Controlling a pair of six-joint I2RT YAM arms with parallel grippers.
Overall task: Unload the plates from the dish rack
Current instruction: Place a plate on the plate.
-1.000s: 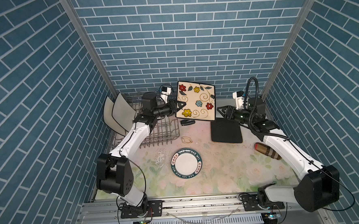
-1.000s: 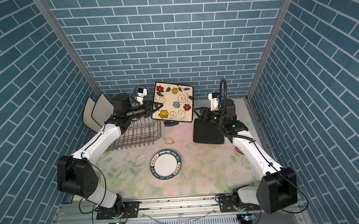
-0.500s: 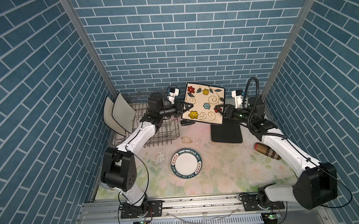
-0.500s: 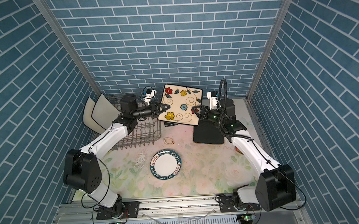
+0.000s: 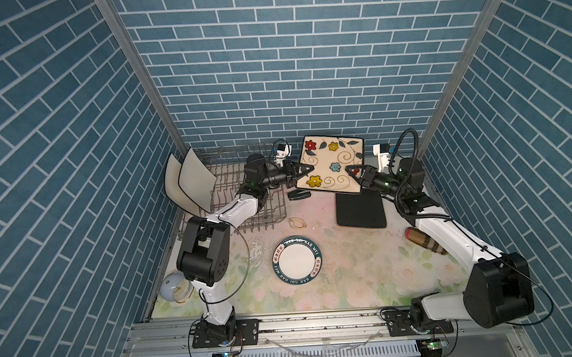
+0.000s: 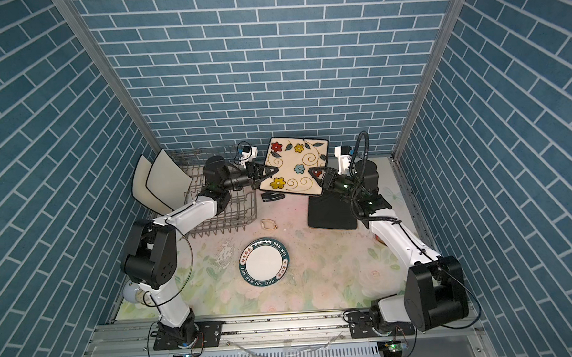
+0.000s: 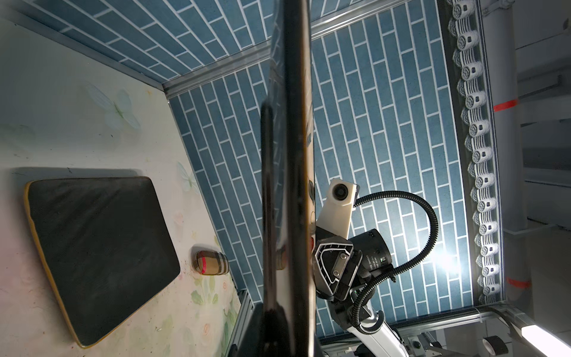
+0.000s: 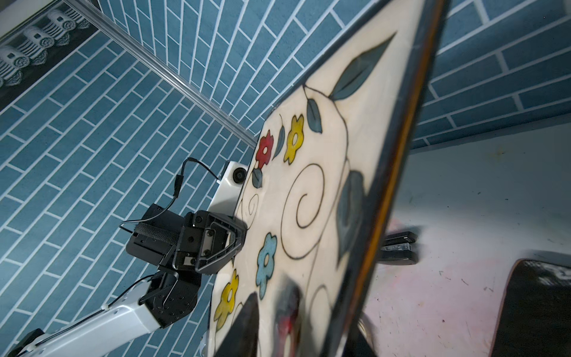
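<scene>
Flowered plate (image 5: pixel 331 165) (image 6: pixel 294 172): in the air, tilted, between dish rack (image 5: pixel 246 218) and black plate (image 5: pixel 360 210).
Left gripper (image 5: pixel 306 169): clenched on the plate's left edge.
Right gripper (image 5: pixel 351 172): jaws straddle the right edge; can't tell if they press yet.
Both top views only: two cream plates (image 5: pixel 194 180) leaning at the rack's left end; round plate (image 5: pixel 296 260) flat on the table (image 5: pixel 350 276), close to the rack.
Left wrist view: flowered plate (image 7: pixel 290 154) seen edge-on; black plate (image 7: pixel 99 241) lying flat; right gripper (image 7: pixel 318 265) against the plate.
Right wrist view: painted face (image 8: pixel 309 201) visible, left gripper (image 8: pixel 242 233) on its far edge.
</scene>
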